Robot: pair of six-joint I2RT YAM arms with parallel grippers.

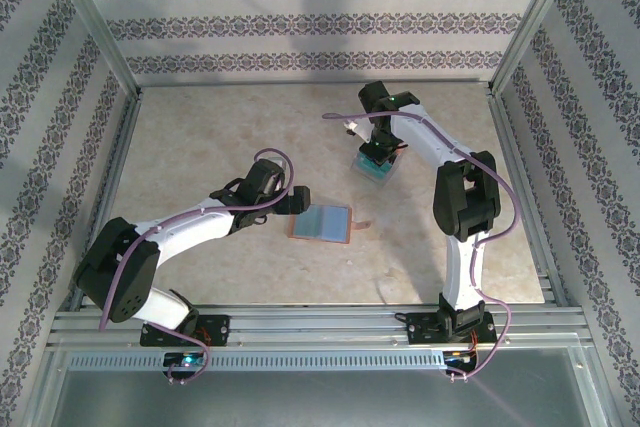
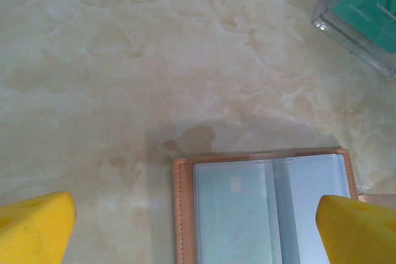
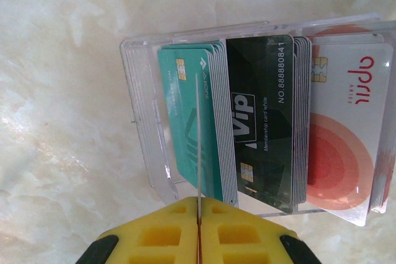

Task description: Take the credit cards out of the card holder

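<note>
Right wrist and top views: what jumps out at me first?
A clear box packed with teal cards, dark VIP cards and orange-and-white cards sits just beyond the right gripper, whose yellow fingers pinch a thin card edge-on. In the top view, the open pink card holder lies mid-table by the open left gripper.

Cut off at the lower edge, left wrist view: card holder [image 2: 266,214]. Cropped at the corner: clear box [image 2: 356,41]. Edge-on in the right wrist view, face unreadable: one credit card [image 3: 199,128].
</note>
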